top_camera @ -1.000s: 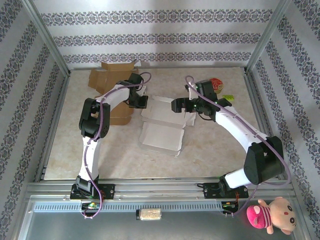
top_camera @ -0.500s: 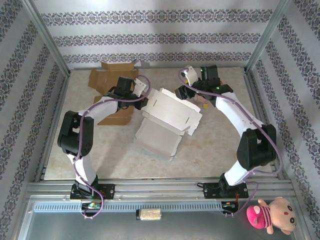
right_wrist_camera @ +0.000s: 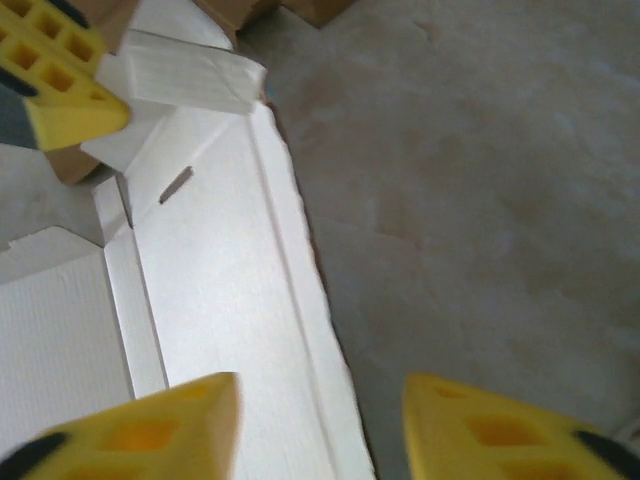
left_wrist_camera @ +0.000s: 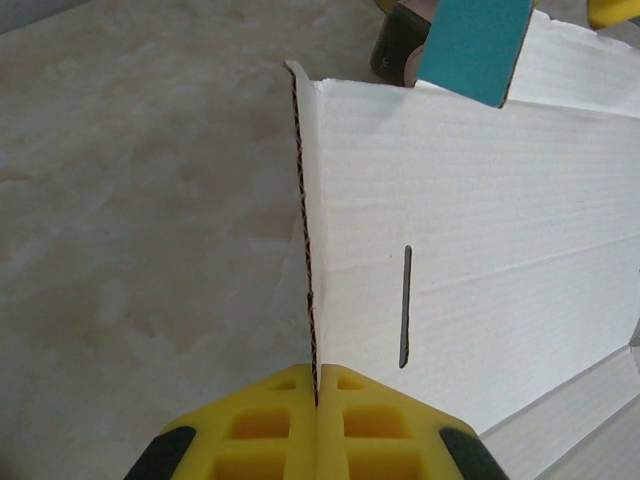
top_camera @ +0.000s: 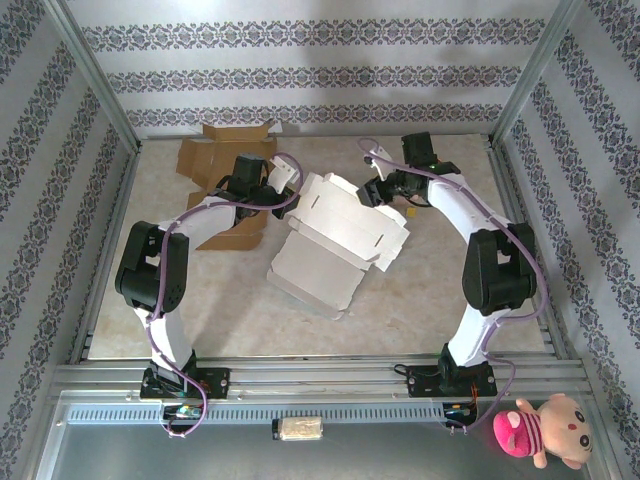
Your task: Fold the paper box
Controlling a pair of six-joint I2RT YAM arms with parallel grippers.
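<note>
The white paper box point(top_camera: 340, 225) lies part-unfolded in the middle of the table, its far panel raised. My left gripper point(top_camera: 293, 197) is shut on the corrugated edge of an upright flap point(left_wrist_camera: 312, 250); the box panel point(left_wrist_camera: 470, 230) with a slot stretches to the right of it. My right gripper point(top_camera: 372, 190) is at the box's far right edge. In the right wrist view my right gripper point(right_wrist_camera: 320, 400) is open, its fingers either side of the panel's edge point(right_wrist_camera: 310, 270) without touching it. The left gripper's yellow fingers point(right_wrist_camera: 50, 90) hold the flap at top left.
Brown cardboard boxes point(top_camera: 225, 150) sit at the back left, close behind the left arm. A small yellow object point(top_camera: 410, 212) lies under the right arm. Patterned walls and metal posts enclose the table. A pink plush toy point(top_camera: 540, 430) lies off the table at the front right.
The left gripper has lifted the box's far side and turned it. The right gripper swung to the box's far right edge, and its jaws have narrowed around that edge.
</note>
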